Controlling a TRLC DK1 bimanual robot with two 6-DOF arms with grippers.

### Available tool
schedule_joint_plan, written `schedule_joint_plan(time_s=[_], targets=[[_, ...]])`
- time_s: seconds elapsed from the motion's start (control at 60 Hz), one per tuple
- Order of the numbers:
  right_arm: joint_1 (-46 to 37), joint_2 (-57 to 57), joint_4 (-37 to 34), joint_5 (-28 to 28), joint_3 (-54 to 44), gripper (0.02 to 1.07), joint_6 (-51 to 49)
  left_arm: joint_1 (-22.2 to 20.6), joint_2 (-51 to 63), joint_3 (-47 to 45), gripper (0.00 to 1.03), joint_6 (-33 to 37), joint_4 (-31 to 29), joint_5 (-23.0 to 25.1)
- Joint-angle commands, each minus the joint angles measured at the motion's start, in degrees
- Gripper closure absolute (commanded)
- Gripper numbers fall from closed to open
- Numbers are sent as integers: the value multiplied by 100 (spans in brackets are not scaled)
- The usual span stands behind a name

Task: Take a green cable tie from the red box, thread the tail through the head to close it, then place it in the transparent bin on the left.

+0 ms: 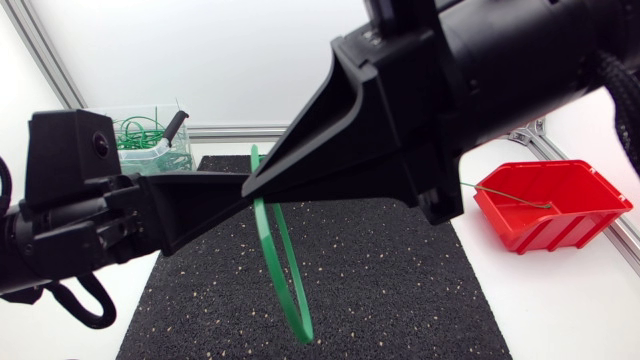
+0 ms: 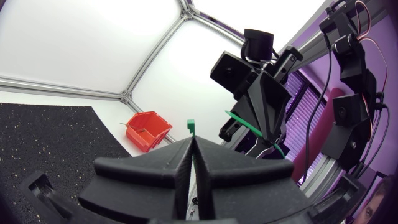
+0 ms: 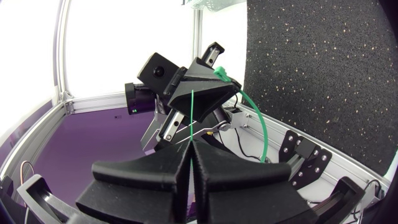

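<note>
Tie pinched by L claw & R claw, both closed.

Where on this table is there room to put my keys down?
The mat, where it shows between the bin and the red box, is bare, as is the white table by the red box. It is crowded in the air over the mat's middle: the left fingers and right fingers both hold the tie there.
</note>
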Motion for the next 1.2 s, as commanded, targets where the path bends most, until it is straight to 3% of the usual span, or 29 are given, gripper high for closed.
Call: schedule_joint_plan(time_s=[0.0,0.367,0.633,0.9,1.183], targets=[[-64,-89,-149,-144,139,102,204,-153,-138,-162,100,51,94,-149],[-55,-133,-334,-460,95,102,221,-531,-252,-145,100,516,59,-703],[-20,-54,-334,-513,139,102,204,-584,-454,-66,100,745,33,-896],[-20,-1,-316,-557,148,102,151,-1023,-674,-127,100,1149,-134,-1397],[-20,105,-246,-557,174,102,107,-1049,-727,-215,100,1228,-161,-1441]])
